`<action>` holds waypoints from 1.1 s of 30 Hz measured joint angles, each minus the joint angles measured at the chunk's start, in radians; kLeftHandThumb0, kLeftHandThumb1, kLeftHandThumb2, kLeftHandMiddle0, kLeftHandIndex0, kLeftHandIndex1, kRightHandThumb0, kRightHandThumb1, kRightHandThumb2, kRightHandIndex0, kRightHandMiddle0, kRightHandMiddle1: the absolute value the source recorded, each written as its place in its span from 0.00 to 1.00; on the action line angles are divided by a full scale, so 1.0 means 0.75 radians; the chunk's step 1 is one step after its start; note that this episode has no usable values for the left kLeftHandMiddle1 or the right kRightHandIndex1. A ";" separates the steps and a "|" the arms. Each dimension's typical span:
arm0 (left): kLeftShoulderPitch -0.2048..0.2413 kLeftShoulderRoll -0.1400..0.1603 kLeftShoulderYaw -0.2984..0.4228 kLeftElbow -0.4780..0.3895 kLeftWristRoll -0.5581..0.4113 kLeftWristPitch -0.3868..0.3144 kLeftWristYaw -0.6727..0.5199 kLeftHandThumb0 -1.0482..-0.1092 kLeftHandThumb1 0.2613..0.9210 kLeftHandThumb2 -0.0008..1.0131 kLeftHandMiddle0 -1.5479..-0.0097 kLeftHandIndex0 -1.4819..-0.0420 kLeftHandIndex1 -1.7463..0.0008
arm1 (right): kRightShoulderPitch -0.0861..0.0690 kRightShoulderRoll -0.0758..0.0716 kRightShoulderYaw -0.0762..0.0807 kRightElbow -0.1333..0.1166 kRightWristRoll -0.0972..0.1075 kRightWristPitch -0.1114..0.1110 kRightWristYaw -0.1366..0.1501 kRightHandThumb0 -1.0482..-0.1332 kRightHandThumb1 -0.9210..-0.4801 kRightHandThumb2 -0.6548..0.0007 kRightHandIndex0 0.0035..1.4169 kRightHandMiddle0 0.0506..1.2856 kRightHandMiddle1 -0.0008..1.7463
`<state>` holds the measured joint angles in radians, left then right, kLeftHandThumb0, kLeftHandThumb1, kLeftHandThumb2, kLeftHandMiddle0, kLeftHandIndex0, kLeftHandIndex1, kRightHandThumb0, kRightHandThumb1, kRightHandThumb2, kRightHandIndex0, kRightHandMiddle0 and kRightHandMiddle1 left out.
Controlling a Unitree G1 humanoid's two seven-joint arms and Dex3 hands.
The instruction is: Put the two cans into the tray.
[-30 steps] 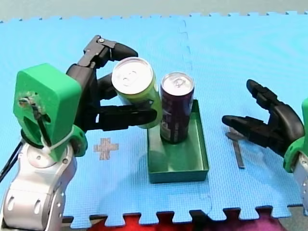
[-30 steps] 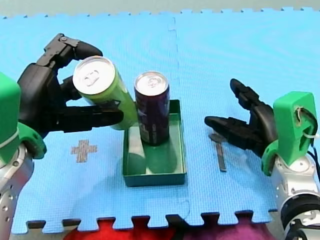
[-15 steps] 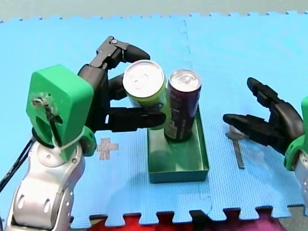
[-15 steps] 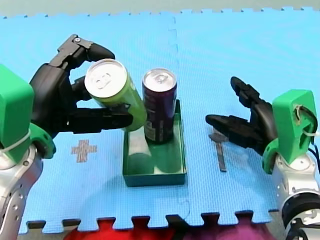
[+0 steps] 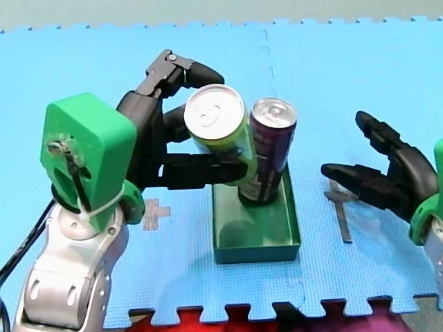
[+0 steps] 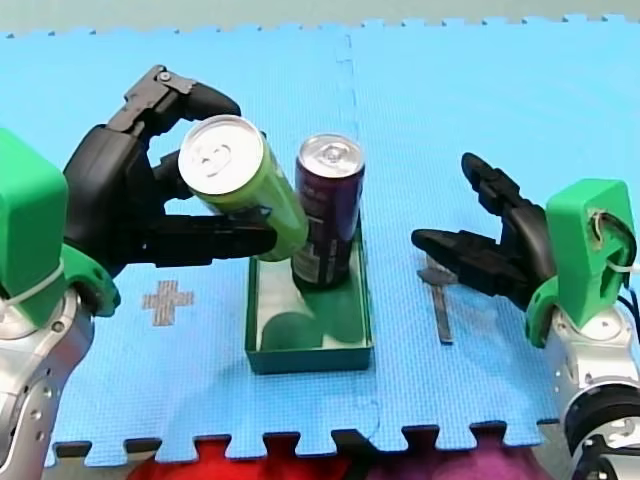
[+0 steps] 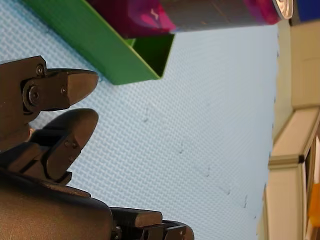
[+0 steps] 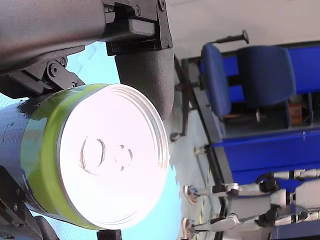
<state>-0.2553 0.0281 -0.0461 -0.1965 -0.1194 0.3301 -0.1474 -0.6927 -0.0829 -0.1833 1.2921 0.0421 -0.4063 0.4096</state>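
Blue foam mat (image 5: 332, 76) under it all. My left hand (image 5: 156, 142) is clamped round the green can (image 5: 216, 131), which is tilted and held up over the left wall of the tray (image 5: 256, 250), close against the purple can (image 5: 271, 149) standing in the tray's far end. My right hand (image 5: 384, 183) holds nothing and hovers right of the tray, above a grey tape mark on the mat.

Interlocking blue foam mats (image 5: 346, 69) cover the surface, with a seam (image 5: 266, 41) running far to near and a grey cross mark (image 6: 168, 297) at the left. Red and purple cloth (image 5: 208, 321) edges the near side. Beyond stand a blue chair (image 8: 265, 75), blue cabinets (image 8: 270, 155) and cream cupboards (image 7: 292, 165).
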 measured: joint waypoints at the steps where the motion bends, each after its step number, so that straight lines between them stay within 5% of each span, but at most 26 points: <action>1: 0.005 0.003 -0.002 -0.004 0.002 0.000 -0.002 1.00 0.76 0.01 0.42 0.67 0.00 | 0.000 0.000 0.000 0.000 0.000 -0.001 0.000 0.00 0.00 0.69 0.54 0.05 0.00; 20: 0.244 0.040 -0.138 -0.432 0.133 0.098 0.028 0.93 0.76 0.01 0.42 0.68 0.00 | 0.001 0.001 0.009 -0.001 -0.011 -0.007 -0.003 0.00 0.00 0.68 0.54 0.05 0.00; 33: 0.284 0.035 -0.189 -0.624 0.125 0.184 0.028 0.87 0.76 0.02 0.43 0.68 0.00 | 0.000 0.000 0.020 -0.007 -0.017 -0.017 -0.015 0.00 0.00 0.66 0.53 0.05 0.00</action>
<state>-0.0423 0.0544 -0.1880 -0.6647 -0.0256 0.4683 -0.1264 -0.6924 -0.0829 -0.1686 1.2867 0.0293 -0.4190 0.3980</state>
